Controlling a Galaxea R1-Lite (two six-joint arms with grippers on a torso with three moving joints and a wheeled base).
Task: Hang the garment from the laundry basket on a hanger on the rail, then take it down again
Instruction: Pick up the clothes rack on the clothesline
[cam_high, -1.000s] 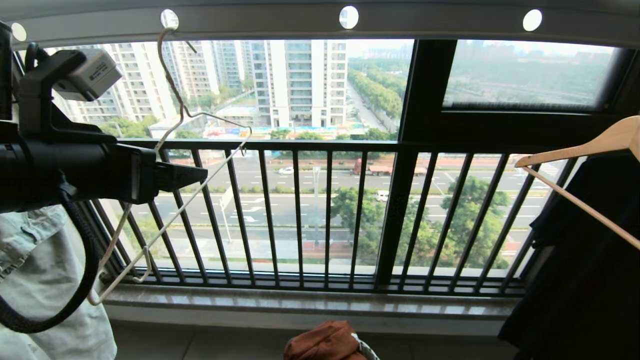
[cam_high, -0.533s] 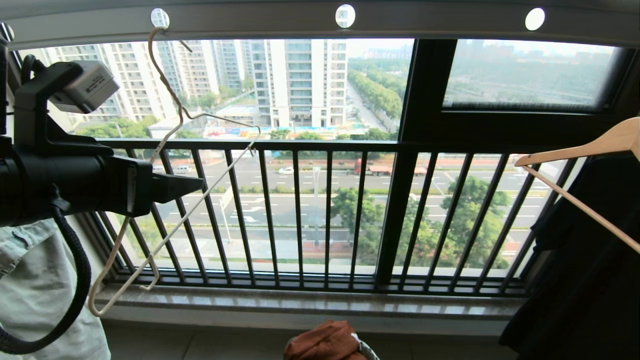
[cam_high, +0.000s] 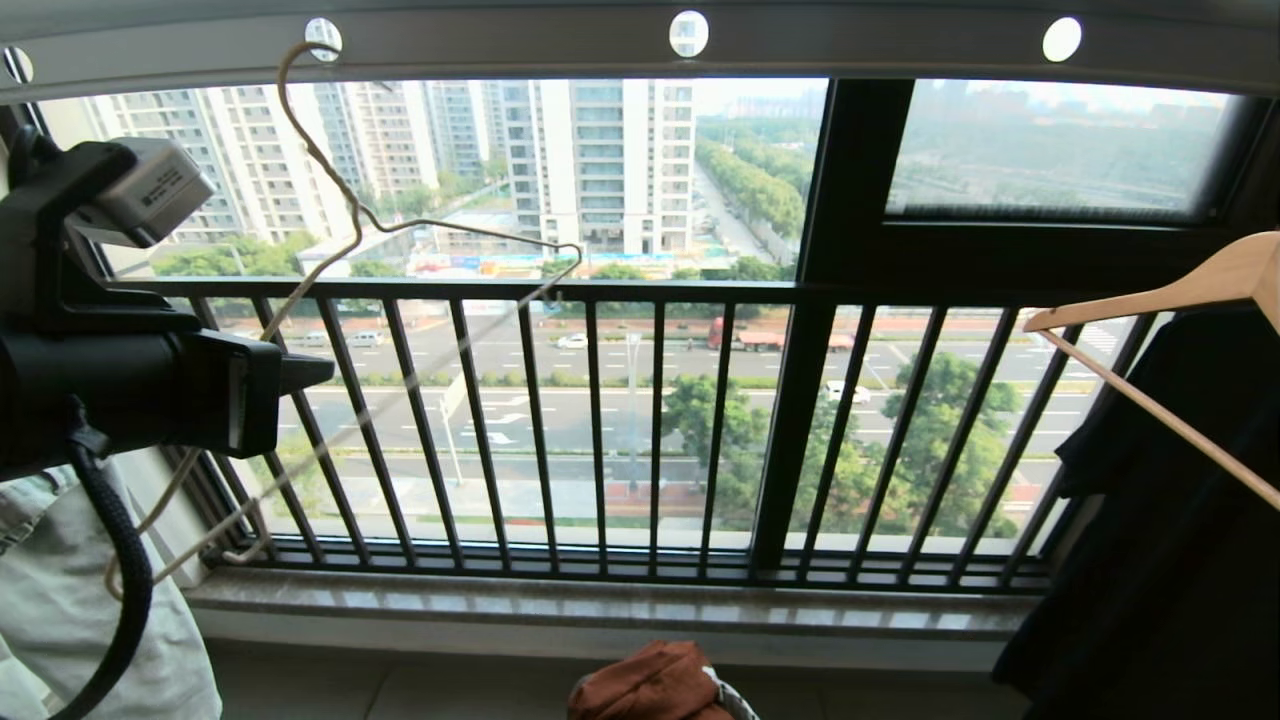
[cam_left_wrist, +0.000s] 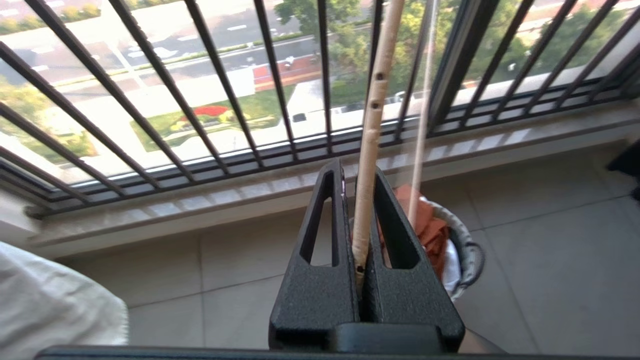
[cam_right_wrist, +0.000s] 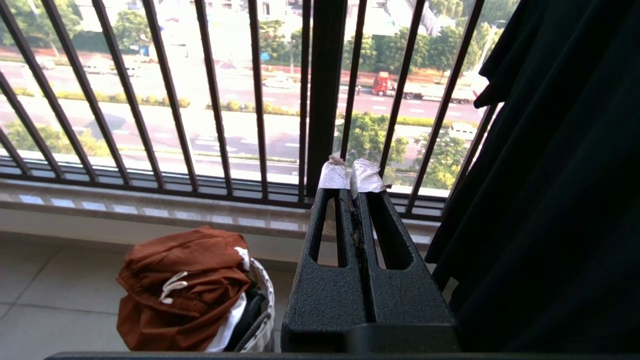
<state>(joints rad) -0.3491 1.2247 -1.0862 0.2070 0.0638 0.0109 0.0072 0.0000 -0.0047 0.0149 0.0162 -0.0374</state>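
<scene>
Two black, pebble-textured fingers of the left gripper (cam_left_wrist: 361, 220) are pinched on the thin cream wire hanger (cam_high: 330, 225), whose chipped, pale shaft runs up between them in the left wrist view. Above the gripper, the hanger's long wavy neck climbs to a hook at a round hole in the long grey overhead rail (cam_high: 850, 45); whether the hook actually rests on the rail is hard to make out. Below and behind the gripper, the hanger's lower end is blurred and partly hidden by the arm's black cable.

Well below the gripper, on the tiled floor, sit the crumpled rust-brown shorts (cam_right_wrist: 185, 285) with a white drawstring, heaped in the small round laundry basket (cam_right_wrist: 262, 300) of white-and-black weave; the head view cuts both off at its lower edge.

Beside the left arm hangs a pale denim garment (cam_high: 60, 610), mostly out of frame. Far across from it, a thick wooden hanger (cam_high: 1150, 300) carries a black garment (cam_high: 1170, 520).

The right gripper (cam_right_wrist: 350, 176) has its paper-tipped fingers pressed together, holding nothing, just beside the black cloth.
</scene>
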